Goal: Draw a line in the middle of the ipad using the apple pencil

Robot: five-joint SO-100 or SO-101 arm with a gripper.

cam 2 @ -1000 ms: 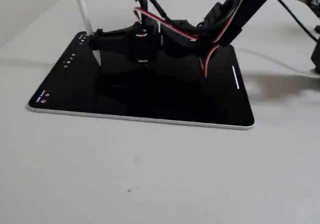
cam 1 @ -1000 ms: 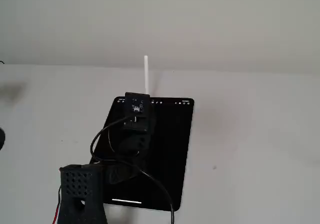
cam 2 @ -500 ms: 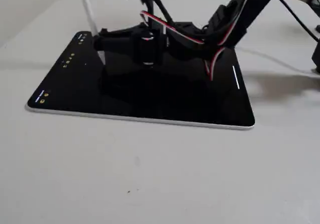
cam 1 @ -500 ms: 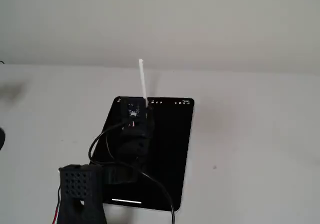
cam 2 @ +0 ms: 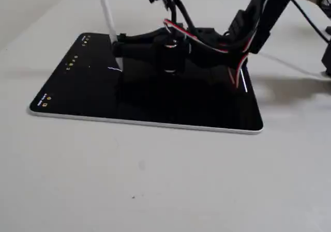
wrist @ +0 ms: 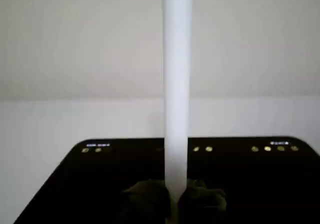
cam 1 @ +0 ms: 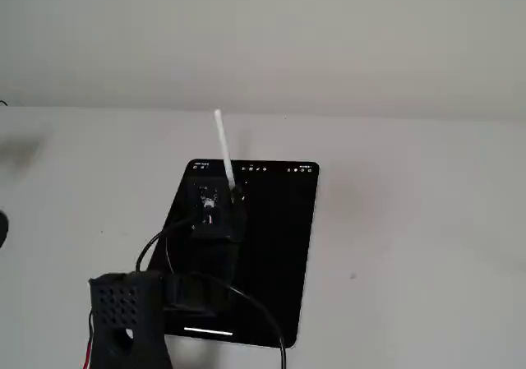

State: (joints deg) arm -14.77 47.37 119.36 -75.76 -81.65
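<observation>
White pencil [wrist: 177, 84] clamped upright over the dark tablet [cam 2: 77, 95].

The pencil is gripped between the closed fingers of the gripper [cam 2: 118, 50], its tip set on the tablet screen beside a short pale stroke [cam 2: 114, 69]. The tablet is laid flat on the white table [cam 2: 155, 180], beneath the black arm [cam 1: 209, 246].

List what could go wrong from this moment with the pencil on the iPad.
1. The claw grips the Apple Pencil low down, leaving most of it standing free above, so it could slip or tilt in the grip while dragged.
2. Only a short white stroke shows, near the toolbar end of the iPad; the line may end up off-centre.
3. The iPad looks unfixed on the table; pressing hard might shift it.
</observation>
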